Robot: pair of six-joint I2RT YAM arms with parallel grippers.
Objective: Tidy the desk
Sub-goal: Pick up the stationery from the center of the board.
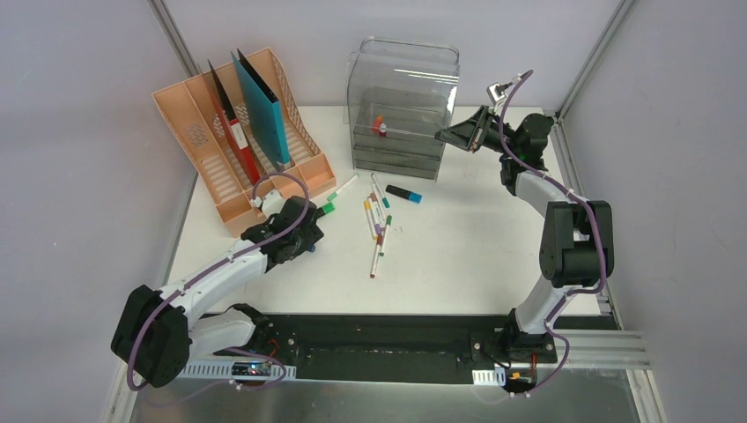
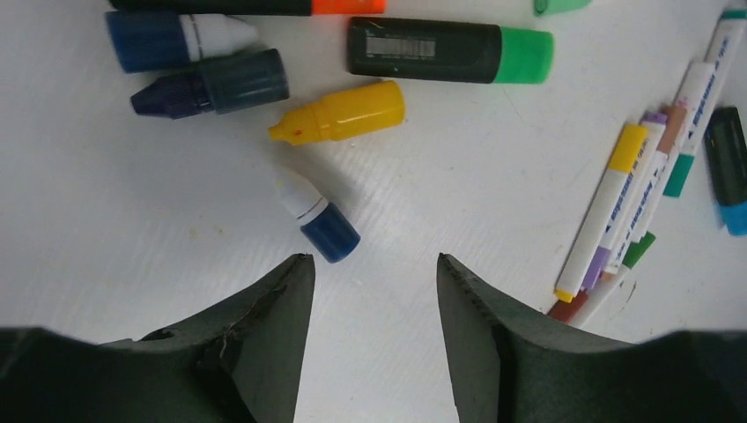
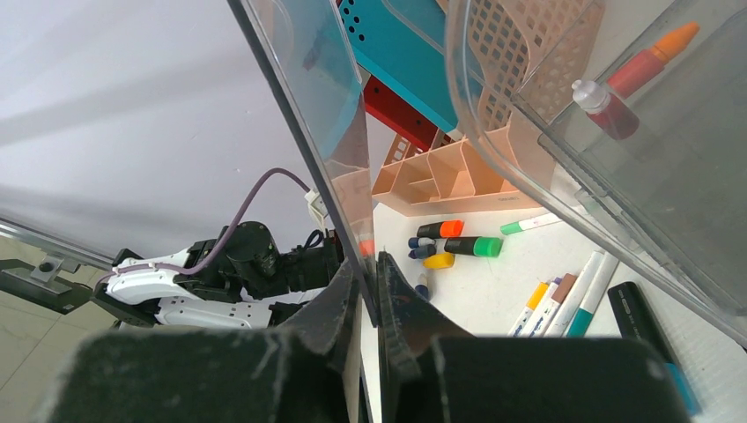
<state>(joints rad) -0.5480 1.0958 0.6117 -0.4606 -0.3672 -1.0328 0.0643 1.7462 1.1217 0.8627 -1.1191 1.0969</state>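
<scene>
The desk spreads white beneath the clear drawer box, which stands at its far edge. The left gripper, its arm low and wrist tipped down, hovers half-open and empty over a small white-capped blue bottle front-left of the box — a skewed close could roll the bottle away. The right gripper reaches to the box's right side, pinched on the edge of its clear lid — a hard tug might drag the box.
</scene>
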